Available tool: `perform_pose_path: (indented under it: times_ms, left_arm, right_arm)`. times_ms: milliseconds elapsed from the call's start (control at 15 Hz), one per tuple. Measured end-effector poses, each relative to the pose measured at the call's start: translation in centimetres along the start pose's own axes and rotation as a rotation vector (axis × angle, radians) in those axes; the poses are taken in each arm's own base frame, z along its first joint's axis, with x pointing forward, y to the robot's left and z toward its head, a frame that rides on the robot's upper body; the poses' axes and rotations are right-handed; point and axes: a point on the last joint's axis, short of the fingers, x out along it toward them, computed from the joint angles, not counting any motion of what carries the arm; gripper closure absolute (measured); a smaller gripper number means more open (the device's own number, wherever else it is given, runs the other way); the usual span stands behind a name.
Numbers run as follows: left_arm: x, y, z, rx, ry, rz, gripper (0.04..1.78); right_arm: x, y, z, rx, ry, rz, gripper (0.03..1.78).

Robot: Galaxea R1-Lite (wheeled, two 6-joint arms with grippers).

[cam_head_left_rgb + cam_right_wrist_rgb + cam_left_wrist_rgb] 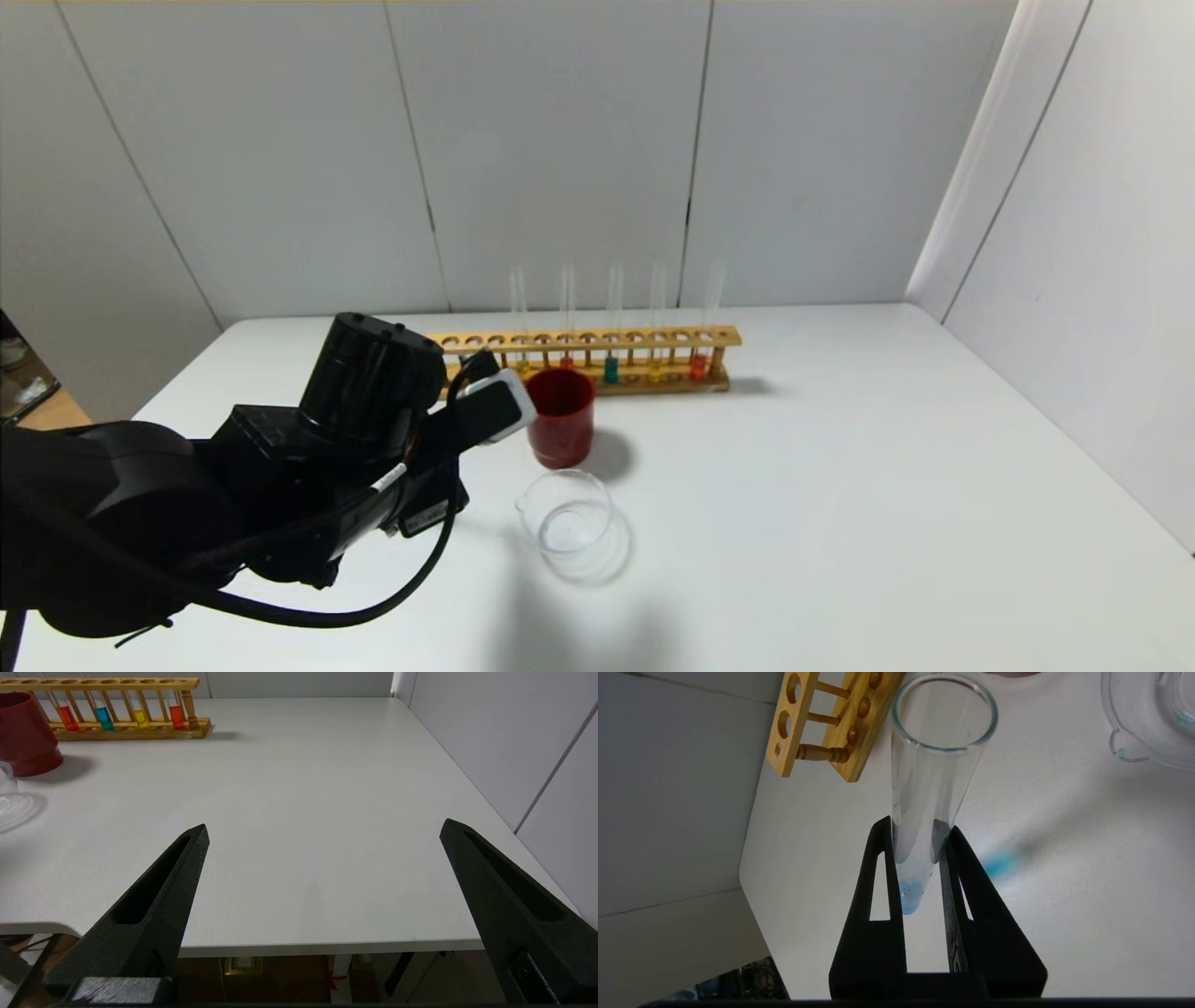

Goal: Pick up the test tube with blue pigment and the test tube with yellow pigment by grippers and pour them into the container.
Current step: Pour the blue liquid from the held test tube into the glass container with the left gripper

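Note:
My left gripper is shut on the test tube with blue pigment. A little blue liquid sits in its round end between the fingers, and its open mouth points away from the wrist. In the head view the left arm hides this tube, just left of the container. The container is a low clear beaker with a blue trace inside. Another tube with blue liquid and the test tube with yellow pigment stand in the wooden rack. My right gripper hangs open over the table's near edge.
A dark-red cup stands between the rack and the beaker. Tubes with red and orange liquid also stand in the rack. White walls close off the back and right side. The white table stretches bare to the right.

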Motion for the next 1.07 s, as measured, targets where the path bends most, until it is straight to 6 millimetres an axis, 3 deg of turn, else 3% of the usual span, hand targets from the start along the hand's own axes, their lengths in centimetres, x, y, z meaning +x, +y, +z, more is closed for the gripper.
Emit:
perform_pose_path:
  times_ms: [267,1067]
  left_arm:
    - [0.3,-0.1,0.1,0.124,0.025,0.016,1.55]
    - [0.6,-1.9,2.1,0.256,0.095,0.098,1.55]
  right_arm:
    - [0.0,0.0,0.0,0.0,0.0,0.0,0.08]
    - [0.0,0.0,0.0,0.0,0.0,0.0,0.08]
